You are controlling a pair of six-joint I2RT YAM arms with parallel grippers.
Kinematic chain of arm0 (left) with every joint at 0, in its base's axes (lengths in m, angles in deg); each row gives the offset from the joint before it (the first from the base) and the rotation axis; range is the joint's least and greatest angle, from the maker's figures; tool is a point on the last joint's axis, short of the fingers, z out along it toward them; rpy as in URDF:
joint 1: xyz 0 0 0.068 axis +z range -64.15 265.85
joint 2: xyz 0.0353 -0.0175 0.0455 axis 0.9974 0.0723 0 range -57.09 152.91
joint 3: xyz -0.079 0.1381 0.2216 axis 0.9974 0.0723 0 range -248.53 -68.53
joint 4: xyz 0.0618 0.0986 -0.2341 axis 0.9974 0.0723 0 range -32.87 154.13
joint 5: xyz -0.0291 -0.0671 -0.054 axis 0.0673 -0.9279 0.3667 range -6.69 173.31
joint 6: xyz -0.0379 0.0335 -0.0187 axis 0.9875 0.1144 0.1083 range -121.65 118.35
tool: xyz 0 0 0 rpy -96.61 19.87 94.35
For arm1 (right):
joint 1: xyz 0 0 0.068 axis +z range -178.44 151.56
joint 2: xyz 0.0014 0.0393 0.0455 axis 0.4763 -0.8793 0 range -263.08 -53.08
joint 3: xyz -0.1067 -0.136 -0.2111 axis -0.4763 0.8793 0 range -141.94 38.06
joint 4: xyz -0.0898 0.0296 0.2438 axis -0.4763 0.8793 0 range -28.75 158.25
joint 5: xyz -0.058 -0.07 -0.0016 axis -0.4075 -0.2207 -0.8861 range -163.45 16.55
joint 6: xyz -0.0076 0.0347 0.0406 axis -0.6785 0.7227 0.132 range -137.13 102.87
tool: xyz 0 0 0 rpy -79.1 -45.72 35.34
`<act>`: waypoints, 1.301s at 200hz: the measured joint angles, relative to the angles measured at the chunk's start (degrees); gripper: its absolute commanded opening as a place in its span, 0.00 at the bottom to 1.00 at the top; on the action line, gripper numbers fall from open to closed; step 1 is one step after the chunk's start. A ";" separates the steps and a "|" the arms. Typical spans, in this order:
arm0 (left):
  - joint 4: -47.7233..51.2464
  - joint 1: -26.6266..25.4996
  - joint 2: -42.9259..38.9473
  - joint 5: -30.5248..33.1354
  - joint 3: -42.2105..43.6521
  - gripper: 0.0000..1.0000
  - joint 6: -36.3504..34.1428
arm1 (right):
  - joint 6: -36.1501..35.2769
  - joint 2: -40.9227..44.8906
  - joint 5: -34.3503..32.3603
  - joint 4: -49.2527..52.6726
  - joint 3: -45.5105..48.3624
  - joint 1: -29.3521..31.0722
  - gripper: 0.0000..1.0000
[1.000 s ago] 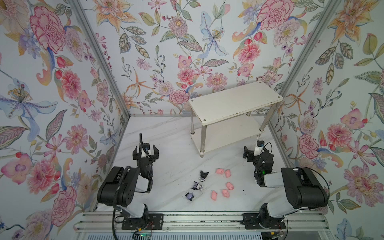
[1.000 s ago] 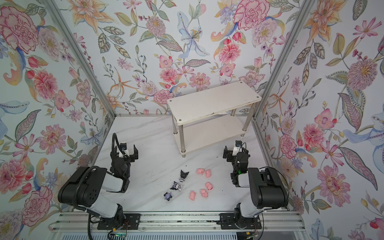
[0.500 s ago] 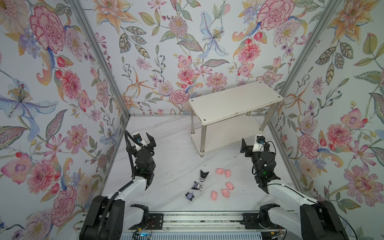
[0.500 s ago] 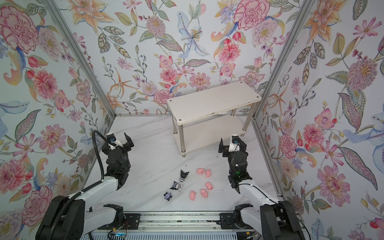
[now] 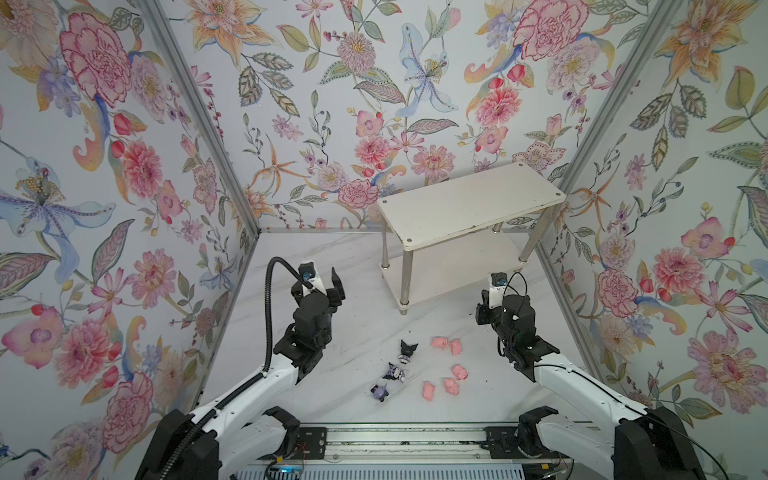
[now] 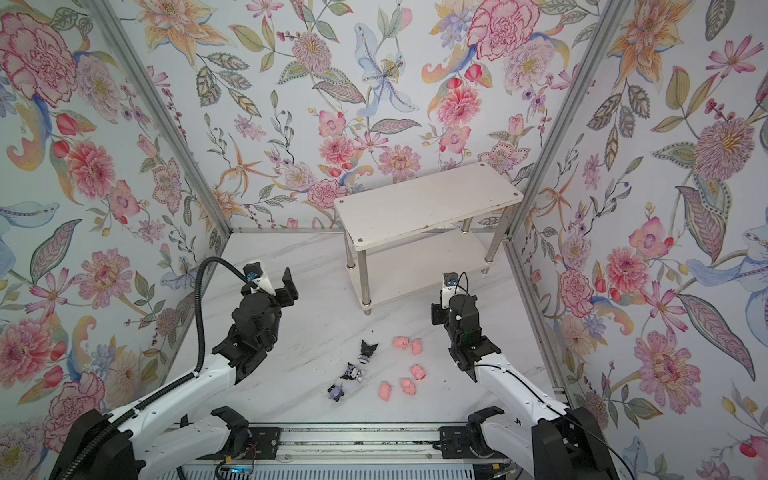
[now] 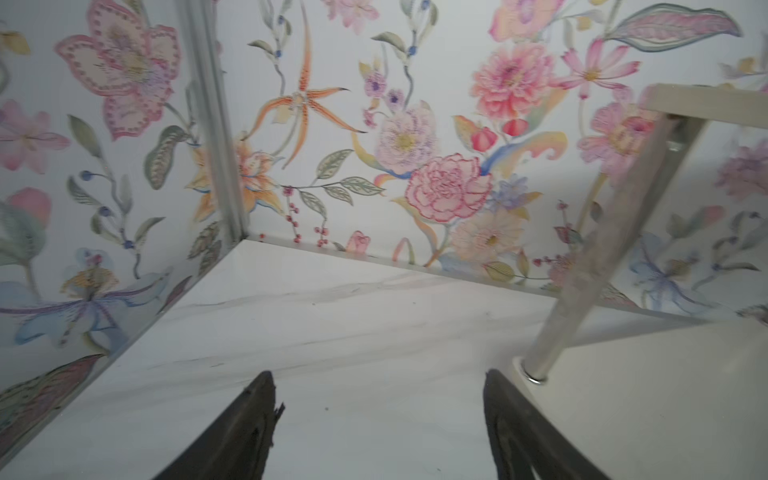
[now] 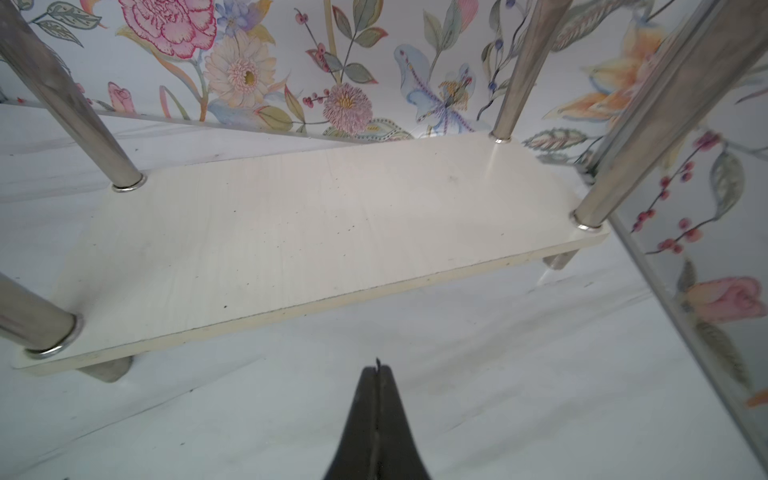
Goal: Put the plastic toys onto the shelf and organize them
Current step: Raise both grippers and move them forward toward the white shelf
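We are holding our left gripper [image 7: 378,395] with its jaws spread wide and nothing between them, above the marble tabletop [image 5: 357,270] to the left of the shelf [image 5: 469,203]. Its wrist view is catching one chrome leg [image 7: 582,286] of the shelf. We are holding our right gripper [image 8: 377,374] with its jaws pressed together, pinching nothing, and pointing it at the shelf's lower board [image 8: 311,232]. The two-tier shelf is standing at the back right of the tabletop. All the toys are lying on the tabletop in front of the shelf, between our arms. Five pink pigs [image 5: 456,346] are clustering on the right, and three purple-and-white figurines [image 5: 395,371] are lining up just to their left.
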 measured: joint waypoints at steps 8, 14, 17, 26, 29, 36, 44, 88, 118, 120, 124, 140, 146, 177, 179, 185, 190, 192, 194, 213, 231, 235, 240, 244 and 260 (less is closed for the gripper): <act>0.63 -2.05 0.24 -0.42 -0.26 0.82 -0.39 | 0.20 -1.27 1.20 0.98 -1.44 0.00 0.00; 1.09 -3.37 0.55 -0.68 -0.50 0.83 -0.59 | 0.42 -2.16 2.12 1.55 -2.47 0.00 0.00; 1.31 -4.02 0.79 -0.83 -0.61 0.83 -0.61 | 0.46 -2.64 2.71 1.84 -2.95 0.00 0.00; 1.62 -5.53 1.51 -1.29 -0.92 0.83 -0.61 | 0.81 -3.74 4.09 2.47 -4.28 0.00 0.00; 1.66 -5.95 1.81 -1.42 -1.03 0.83 -0.61 | 1.01 -4.22 4.68 2.64 -4.81 0.00 0.00; 1.73 -6.88 2.69 -2.03 -1.38 0.84 -0.61 | 1.31 -4.94 5.62 2.82 -5.53 0.00 0.00; 1.92 -7.80 4.07 -2.80 -2.08 0.86 -0.63 | 1.77 -5.73 6.78 3.17 -6.34 0.00 0.00; 2.03 -11.37 14.51 -7.26 -9.07 0.99 -2.10 | 3.69 -6.67 9.88 4.42 -8.20 -0.35 0.06; 2.01 -11.47 21.49 -10.47 -14.69 0.99 -3.17 | 5.01 -6.60 10.38 4.92 -8.44 -2.19 0.09; 2.08 -11.47 21.81 -10.64 -15.02 0.99 -3.21 | 5.14 -6.60 10.40 4.98 -8.44 -2.32 0.09; 2.01 -11.54 22.82 -11.34 -15.93 0.99 -3.32 | 5.18 -6.58 10.43 5.01 -8.44 -2.62 0.09; 2.25 -11.65 24.92 -12.57 -17.73 0.99 -3.80 | 6.38 -6.16 11.06 5.20 -8.37 -4.46 0.10; 2.16 -11.65 25.46 -13.20 -18.12 0.99 -3.89 | 6.75 -5.88 11.39 5.20 -8.28 -5.14 0.10; 1.79 -11.74 28.33 -15.06 -20.50 0.96 -4.68 | 8.35 -4.57 13.29 5.20 -7.30 -8.24 0.12; 1.66 -11.74 28.70 -15.21 -20.83 0.95 -4.68 | 8.39 -4.57 13.35 5.20 -7.28 -8.41 0.12; 1.53 -11.74 29.57 -15.76 -21.77 0.94 -4.90 | 8.57 -4.57 13.62 5.25 -7.26 -8.76 0.12; 1.44 -11.74 30.29 -16.15 -22.51 0.94 -5.14 | 8.70 -4.57 13.84 5.25 -7.26 -9.01 0.12; 1.36 -11.74 30.69 -16.39 -22.91 0.94 -5.09 | 8.74 -4.57 13.97 5.25 -7.26 -9.09 0.12; 1.38 -11.74 30.91 -16.39 -23.15 0.94 -5.14 | 8.74 -4.57 14.05 5.25 -7.26 -9.14 0.12; 1.25 -11.96 32.35 -17.70 -24.74 0.96 -5.35 | 8.98 -4.59 14.73 5.27 -7.26 -9.64 0.13; 0.98 -12.31 33.27 -17.81 -25.77 0.84 -5.64 | 9.03 -4.70 15.19 5.25 -7.26 -9.90 0.13; 1.01 -12.37 33.66 -17.77 -26.18 0.81 -5.84 | 9.05 -4.79 15.32 5.25 -7.26 -9.90 0.14; 1.01 -12.46 34.14 -17.70 -26.82 0.78 -5.86 | 9.16 -4.83 15.47 5.22 -7.26 -9.94 0.14; 1.07 -12.48 34.60 -17.68 -27.41 0.75 -6.47 | 9.16 -4.90 15.63 5.22 -7.26 -9.94 0.14; 1.25 -12.50 36.70 -17.25 -30.25 0.60 -7.02 | 9.18 -5.33 16.13 5.25 -7.26 -9.94 0.16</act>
